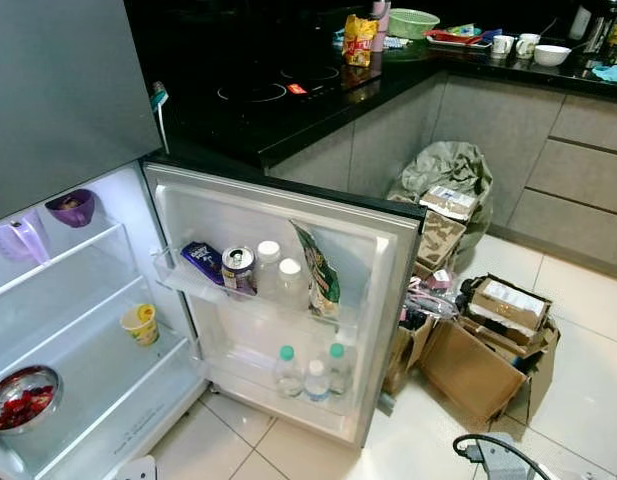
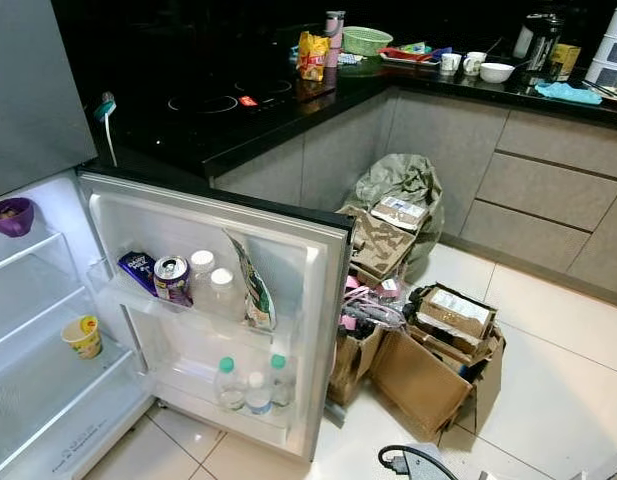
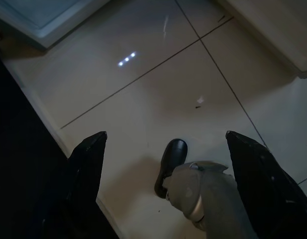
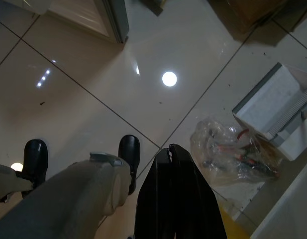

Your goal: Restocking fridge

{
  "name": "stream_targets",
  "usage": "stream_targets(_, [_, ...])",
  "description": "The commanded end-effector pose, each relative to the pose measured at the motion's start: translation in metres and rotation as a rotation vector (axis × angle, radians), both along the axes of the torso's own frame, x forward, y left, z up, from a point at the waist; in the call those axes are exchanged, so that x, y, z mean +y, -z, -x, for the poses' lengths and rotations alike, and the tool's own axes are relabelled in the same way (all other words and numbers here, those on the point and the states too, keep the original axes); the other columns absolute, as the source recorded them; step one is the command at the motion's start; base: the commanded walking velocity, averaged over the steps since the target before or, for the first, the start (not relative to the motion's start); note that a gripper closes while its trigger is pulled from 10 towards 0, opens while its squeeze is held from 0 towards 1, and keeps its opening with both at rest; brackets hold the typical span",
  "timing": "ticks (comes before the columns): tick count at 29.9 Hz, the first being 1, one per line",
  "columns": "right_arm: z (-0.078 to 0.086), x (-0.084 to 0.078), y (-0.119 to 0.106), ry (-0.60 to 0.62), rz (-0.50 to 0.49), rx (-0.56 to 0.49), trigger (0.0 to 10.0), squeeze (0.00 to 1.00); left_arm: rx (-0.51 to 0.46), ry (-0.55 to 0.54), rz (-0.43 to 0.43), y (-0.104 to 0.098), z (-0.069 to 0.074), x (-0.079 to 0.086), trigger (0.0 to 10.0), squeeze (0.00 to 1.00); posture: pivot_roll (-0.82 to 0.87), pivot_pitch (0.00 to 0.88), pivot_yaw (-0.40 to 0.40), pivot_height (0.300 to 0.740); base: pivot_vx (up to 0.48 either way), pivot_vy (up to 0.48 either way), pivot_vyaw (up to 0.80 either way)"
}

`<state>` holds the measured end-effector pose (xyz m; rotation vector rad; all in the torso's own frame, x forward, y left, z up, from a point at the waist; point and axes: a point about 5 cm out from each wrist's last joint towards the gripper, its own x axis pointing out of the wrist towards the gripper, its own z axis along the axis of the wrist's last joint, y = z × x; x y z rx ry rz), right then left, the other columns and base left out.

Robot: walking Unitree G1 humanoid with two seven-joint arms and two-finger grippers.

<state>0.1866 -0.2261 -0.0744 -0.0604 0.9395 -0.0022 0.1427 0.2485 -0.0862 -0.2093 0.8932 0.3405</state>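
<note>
**Obscured and cropped items**

- Metal bowl [image 1: 23, 397]: red contents are seen, their kind cannot be told; bowl is cut by the picture's left edge.
- Lilac jug [image 1: 16, 241]: partly cropped at the left edge.
- Fridge door [image 1: 383, 262]: labels on the can [image 1: 237, 269] and the blue packet [image 1: 201, 261] are too small to be read.
- Cardboard boxes [image 1: 480, 352]: contents are tangled and cannot be identified.
- Clear plastic bag [image 4: 228, 149]: contents are blurred.
- Counter [image 2: 288, 105]: some far items are too small to be named.

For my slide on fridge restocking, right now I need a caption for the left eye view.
Open fridge door with a soda can and bottles on its racks, beside cardboard boxes on the tiled floor.
</note>
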Motion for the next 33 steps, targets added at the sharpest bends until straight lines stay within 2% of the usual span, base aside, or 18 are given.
stream_targets(1, [0.002,0.002,0.002,0.013,-0.005,0.014,10.0,0.00,0.030,0.012,0.007,0.003,0.005,-0.003,10.0,0.00,0.00,0.000,-0.011,0.740,0.000,0.000,0.00])
stream_targets(14, [-0.001,0.007,0.002,0.011,-0.010,0.019,10.0,0.00,0.007,0.054,0.028,0.001,-0.011,-0.014,10.0,0.00,-0.01,0.000,0.003,0.740,0.000,0.000,0.00])
stream_targets(19, [-0.006,0.010,0.000,0.011,-0.015,0.011,10.0,0.00,-0.008,0.073,0.029,-0.003,-0.021,-0.018,10.0,0.00,-0.02,0.000,0.018,0.740,0.000,0.000,0.00])
stream_targets(33, [0.006,0.010,0.006,0.058,-0.040,0.037,10.0,0.00,0.019,0.097,0.029,0.000,-0.017,-0.020,10.0,0.00,-0.04,0.000,0.030,0.740,0.000,0.000,0.00])
